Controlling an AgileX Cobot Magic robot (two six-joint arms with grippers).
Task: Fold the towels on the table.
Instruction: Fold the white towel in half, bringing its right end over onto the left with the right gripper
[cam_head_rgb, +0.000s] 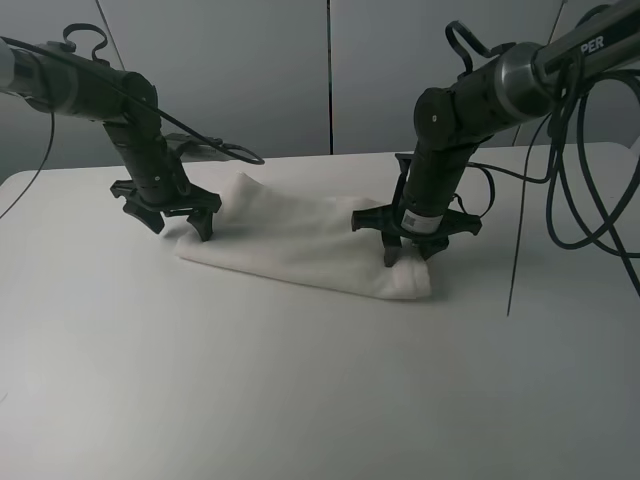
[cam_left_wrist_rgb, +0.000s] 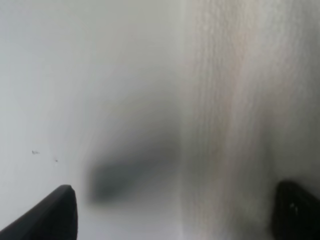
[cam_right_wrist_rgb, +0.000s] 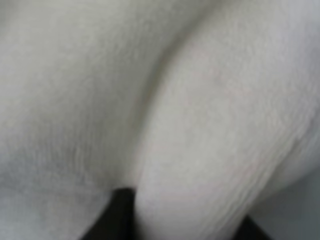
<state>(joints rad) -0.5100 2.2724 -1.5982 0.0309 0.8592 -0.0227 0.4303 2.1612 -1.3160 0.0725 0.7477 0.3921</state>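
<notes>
The white towel (cam_head_rgb: 300, 245) lies folded into a long strip across the white table (cam_head_rgb: 300, 400). My left gripper (cam_head_rgb: 180, 228) hovers at the strip's left end, jaws wide open and empty. In the left wrist view it (cam_left_wrist_rgb: 175, 215) straddles the towel's edge (cam_left_wrist_rgb: 235, 110), one finger over bare table (cam_left_wrist_rgb: 75, 75). My right gripper (cam_head_rgb: 408, 255) stands upright on the strip's right end. In the right wrist view it (cam_right_wrist_rgb: 185, 220) has a thick fold of towel (cam_right_wrist_rgb: 200, 125) bulging between its fingers, which stand partly apart. No label shows on the towel.
A grey panelled wall (cam_head_rgb: 330, 70) stands behind the table. Black cables (cam_head_rgb: 580, 200) hang from the right arm to the table at the right. A thin cable (cam_head_rgb: 225, 150) trails behind the left arm.
</notes>
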